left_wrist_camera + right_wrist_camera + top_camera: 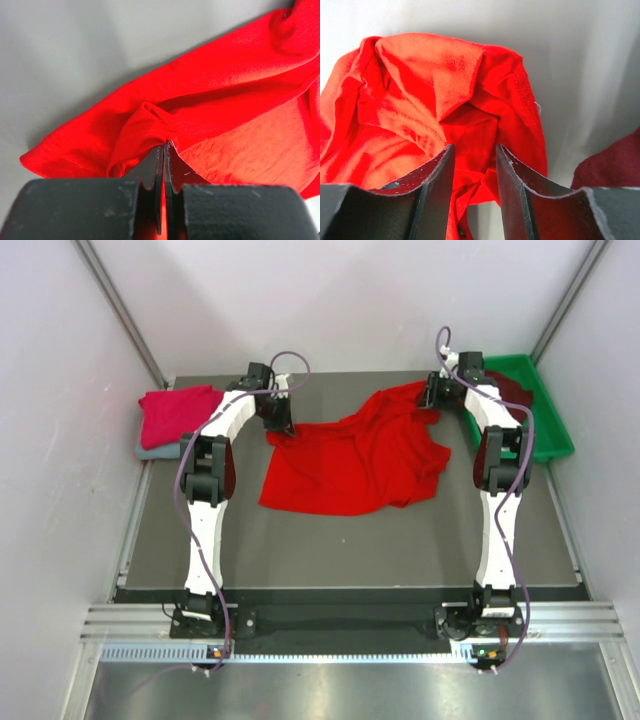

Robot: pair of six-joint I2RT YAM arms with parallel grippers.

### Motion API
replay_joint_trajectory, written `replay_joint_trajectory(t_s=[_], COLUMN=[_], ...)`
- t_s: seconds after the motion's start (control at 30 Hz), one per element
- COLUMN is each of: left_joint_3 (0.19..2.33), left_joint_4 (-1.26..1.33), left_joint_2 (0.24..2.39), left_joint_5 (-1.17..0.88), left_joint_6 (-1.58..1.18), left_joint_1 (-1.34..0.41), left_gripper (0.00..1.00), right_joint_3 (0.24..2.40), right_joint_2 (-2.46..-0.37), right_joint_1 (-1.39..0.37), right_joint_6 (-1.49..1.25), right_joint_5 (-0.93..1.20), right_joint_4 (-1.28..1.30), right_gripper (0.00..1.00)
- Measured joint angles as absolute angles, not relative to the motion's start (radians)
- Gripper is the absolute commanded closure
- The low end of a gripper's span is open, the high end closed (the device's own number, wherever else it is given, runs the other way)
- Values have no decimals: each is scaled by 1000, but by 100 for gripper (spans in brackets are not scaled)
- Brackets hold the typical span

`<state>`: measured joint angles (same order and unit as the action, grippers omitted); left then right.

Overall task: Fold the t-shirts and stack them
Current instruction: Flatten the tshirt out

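A bright red t-shirt point(355, 460) lies crumpled and spread out in the middle of the table. My left gripper point(281, 426) is shut on a fold at the shirt's back left corner; the left wrist view shows the pinched cloth point(150, 122) between the shut jaws. My right gripper point(433, 400) is open over the shirt's back right corner, red cloth point(475, 125) between its spread fingers. A folded crimson-pink t-shirt point(178, 412) lies on a grey-blue t-shirt point(152, 449) at the back left. A dark maroon t-shirt point(510, 390) lies in the green tray.
The green plastic tray point(545, 415) stands at the back right corner, beside the right arm. White walls enclose the table on the left, back and right. The maroon cloth also shows at the right edge of the right wrist view point(615, 160).
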<state>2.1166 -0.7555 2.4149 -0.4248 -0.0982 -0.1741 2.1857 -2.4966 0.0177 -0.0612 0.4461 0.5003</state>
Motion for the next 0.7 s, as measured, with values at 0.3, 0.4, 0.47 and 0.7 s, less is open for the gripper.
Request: replay_joint_trajectory(t_s=[0.3,0.4,0.47,0.7], left_joint_3=[2117,2117,2117,2117], left_joint_4=[-756,-756,-756,-756], left_joint_2=[2415,2415,2415,2415], left_joint_5=[-425,-425,-426,-425], left_joint_6=[-99,-99,-99,-99], left_joint_1=[-174,-174,-174,-171], left_gripper=[100,100,100,100], right_joint_3=[2167,2166,2166,2165], right_joint_2=[-2497,-2497,-2497,-2496], right_joint_1=[15,15,15,15], right_joint_6=[-59,-53,-50,-45], right_joint_5=[446,445,445,438], right_joint_4=[503,505,505,506], right_gripper=[67,74,83,100])
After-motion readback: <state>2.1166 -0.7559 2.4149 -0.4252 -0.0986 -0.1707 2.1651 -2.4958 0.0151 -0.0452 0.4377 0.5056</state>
